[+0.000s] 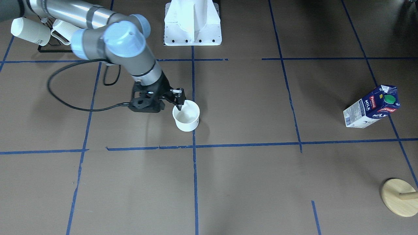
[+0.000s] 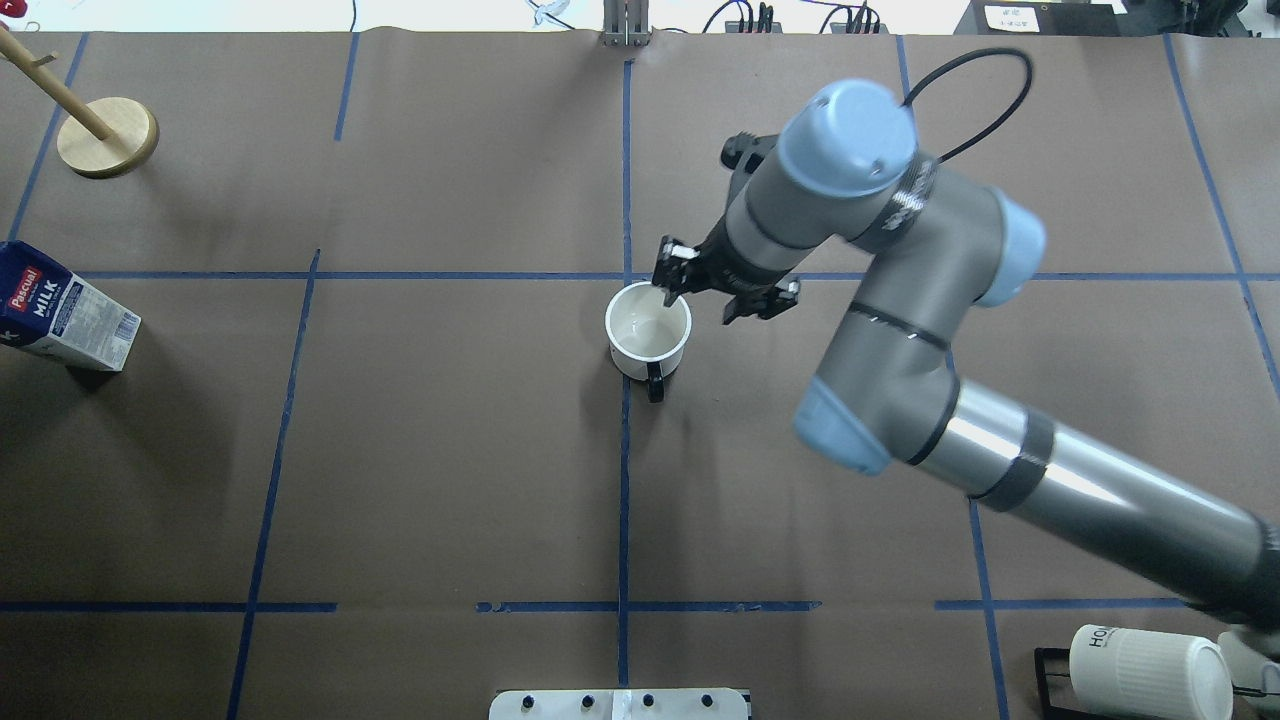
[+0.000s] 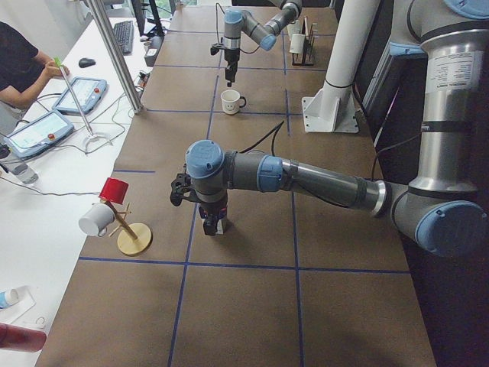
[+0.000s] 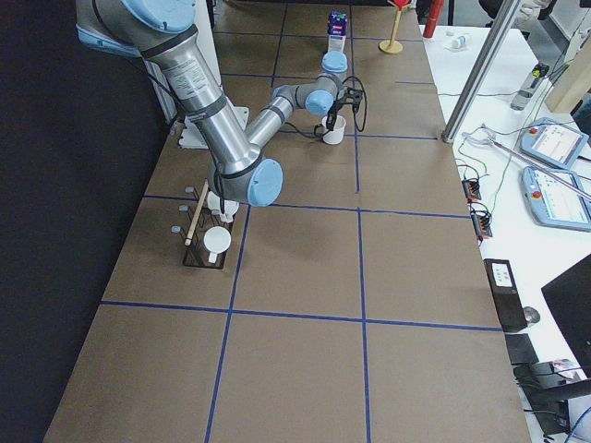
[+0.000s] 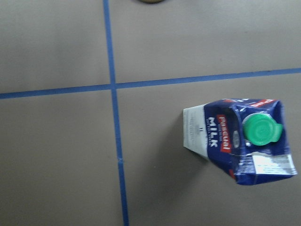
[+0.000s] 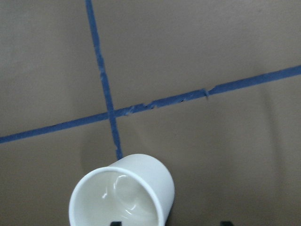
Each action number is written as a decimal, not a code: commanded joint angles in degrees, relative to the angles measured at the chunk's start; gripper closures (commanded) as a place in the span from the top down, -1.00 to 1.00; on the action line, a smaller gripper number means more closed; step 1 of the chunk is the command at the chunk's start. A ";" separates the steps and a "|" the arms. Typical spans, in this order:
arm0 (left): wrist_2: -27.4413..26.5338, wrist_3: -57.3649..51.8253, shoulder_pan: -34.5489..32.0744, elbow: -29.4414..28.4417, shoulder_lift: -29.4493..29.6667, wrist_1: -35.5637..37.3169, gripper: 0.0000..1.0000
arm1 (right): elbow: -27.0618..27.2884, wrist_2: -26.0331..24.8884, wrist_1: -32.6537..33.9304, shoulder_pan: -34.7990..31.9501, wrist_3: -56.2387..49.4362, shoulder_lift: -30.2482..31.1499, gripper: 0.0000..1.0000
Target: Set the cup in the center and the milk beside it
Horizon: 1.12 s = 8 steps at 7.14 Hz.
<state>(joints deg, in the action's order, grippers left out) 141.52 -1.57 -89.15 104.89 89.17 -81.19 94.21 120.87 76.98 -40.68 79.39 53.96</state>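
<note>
The white cup (image 2: pixel 648 330) stands upright on the middle vertical tape line, just on the robot's side of the center crossing (image 2: pixel 627 275), with its dark handle toward the robot. My right gripper (image 2: pixel 700 305) is open and is just above the cup's rim. The right wrist view shows the cup (image 6: pixel 124 195) below the crossing. The blue milk carton (image 2: pixel 60 320) stands at the table's far left; it also shows in the left wrist view (image 5: pixel 240 141). My left gripper (image 3: pixel 206 214) hovers over it; I cannot tell whether it is open.
A wooden mug stand (image 2: pixel 107 137) is at the far left corner beyond the milk. Ribbed white mugs on a black rack (image 2: pixel 1145 670) sit near the robot's right side. The white robot base (image 1: pixel 192 23) is at the near middle edge.
</note>
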 commanded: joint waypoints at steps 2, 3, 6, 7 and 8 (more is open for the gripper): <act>-4.90 12.26 7.46 -1.17 7.40 -0.98 1.00 | 6.15 6.31 0.02 -7.55 -12.30 11.66 1.00; -6.15 16.38 11.59 -2.22 9.77 -1.07 1.00 | 7.11 6.31 -0.16 -8.18 -15.03 14.39 1.00; -10.62 17.12 16.19 -4.51 9.71 -2.92 1.00 | 7.65 5.60 -0.16 -8.01 -16.11 15.47 1.00; -10.65 17.04 16.29 -4.95 9.36 -3.09 1.00 | 7.65 5.52 -0.16 -8.01 -16.02 15.47 1.00; -10.65 17.21 16.82 -6.00 9.27 -4.40 1.00 | 7.65 5.43 -0.25 -7.92 -16.02 15.47 1.00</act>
<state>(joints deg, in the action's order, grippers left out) 131.21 15.51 -73.00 99.86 98.62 -84.52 101.85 126.41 76.79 -48.68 63.37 69.40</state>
